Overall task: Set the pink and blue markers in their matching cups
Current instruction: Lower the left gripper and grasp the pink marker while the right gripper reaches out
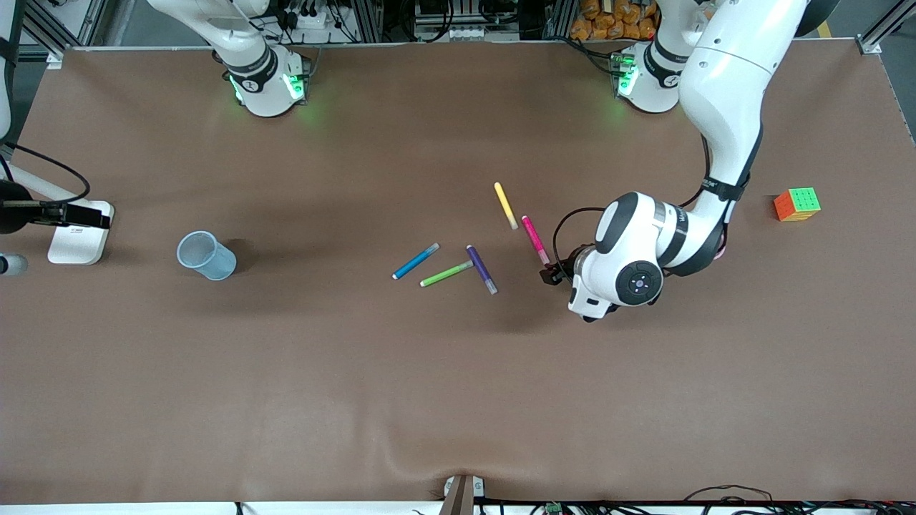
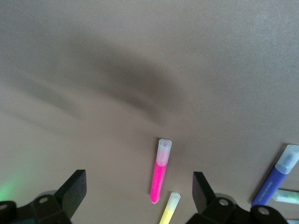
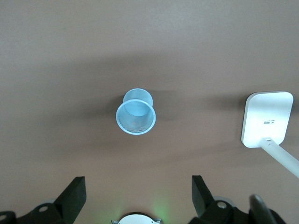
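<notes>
Two gripper fingers of the left gripper (image 2: 139,196) stand wide apart and empty over the magenta-pink felt-tip marker with the pale cap (image 1: 535,240), which lies flat on the brown table (image 1: 458,400) just beside the yellow pen (image 1: 506,205), with the bright blue marker (image 1: 416,261) lying toward the right arm's end past the purple pen (image 1: 481,270) and green pen (image 1: 446,273). To do this pick well, I judge the left gripper should descend centred on the pink barrel, jaws across its width, clear of the yellow pen's cap. Right gripper (image 3: 139,196) waits open and empty above the light blue translucent plastic tumbler (image 1: 206,255); no pink cup shows anywhere.
</notes>
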`<state>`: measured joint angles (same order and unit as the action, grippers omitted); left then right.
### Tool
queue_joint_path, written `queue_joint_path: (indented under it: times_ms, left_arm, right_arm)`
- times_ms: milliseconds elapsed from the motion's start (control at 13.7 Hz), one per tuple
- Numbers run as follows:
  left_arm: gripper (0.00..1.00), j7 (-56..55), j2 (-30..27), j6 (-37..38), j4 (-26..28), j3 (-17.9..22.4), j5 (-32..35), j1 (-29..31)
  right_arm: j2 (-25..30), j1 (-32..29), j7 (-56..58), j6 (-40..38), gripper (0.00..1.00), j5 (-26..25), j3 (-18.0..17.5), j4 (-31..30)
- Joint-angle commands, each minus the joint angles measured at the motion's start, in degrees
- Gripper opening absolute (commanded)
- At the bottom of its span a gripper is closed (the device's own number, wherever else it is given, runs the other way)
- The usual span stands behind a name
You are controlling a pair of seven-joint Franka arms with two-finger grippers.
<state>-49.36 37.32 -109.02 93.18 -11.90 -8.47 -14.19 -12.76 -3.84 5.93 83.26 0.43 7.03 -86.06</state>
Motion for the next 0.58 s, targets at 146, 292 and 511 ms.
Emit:
queue_joint_path:
  times_ms: [146, 292, 511]
  left_arm:
    - [1.00, -0.82, -0.58, -0.84, 0.51, 0.12, -1.20, -0.32]
    - [1.00, -0.91, -0.67, -0.84, 0.51, -0.06, -1.20, -0.23]
    - [1.00, -0.82, -0.58, -1.28, 0.42, -0.06, -4.08, -0.32]
  right_arm:
    - [-0.43, -0.82, -5.73, -1.60, 1.00, 0.89, -0.88, 0.99]
    - [-0.25, -0.47, -7.16, -2.31, 1.00, 1.07, -1.14, 0.90]
    - [0.01, 0.59, -11.01, -2.57, 1.00, 1.24, -1.23, 0.11]
